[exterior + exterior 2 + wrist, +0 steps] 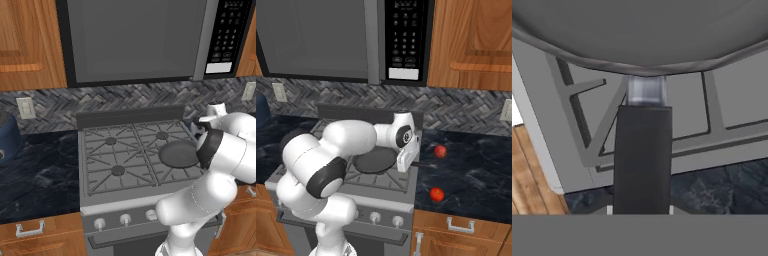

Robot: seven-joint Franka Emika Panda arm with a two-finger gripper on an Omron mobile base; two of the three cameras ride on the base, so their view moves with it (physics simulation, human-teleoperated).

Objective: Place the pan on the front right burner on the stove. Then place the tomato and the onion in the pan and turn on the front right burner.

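Hand (409, 161) clamped on pan (374, 160) handle (fingertips hidden); front rt burner hidden under pan.

The stove (120, 165) carries the pan (179, 154) on its grey grates at about four o'clock of the cooktop, over the front right burner area. Dark marbled counter (476, 175) flanks it. On the right stretch lie two red round things: one (440, 151) near twelve o'clock, the other (437, 194) near six o'clock. On the left stretch stands a dark blue pot (7, 135)
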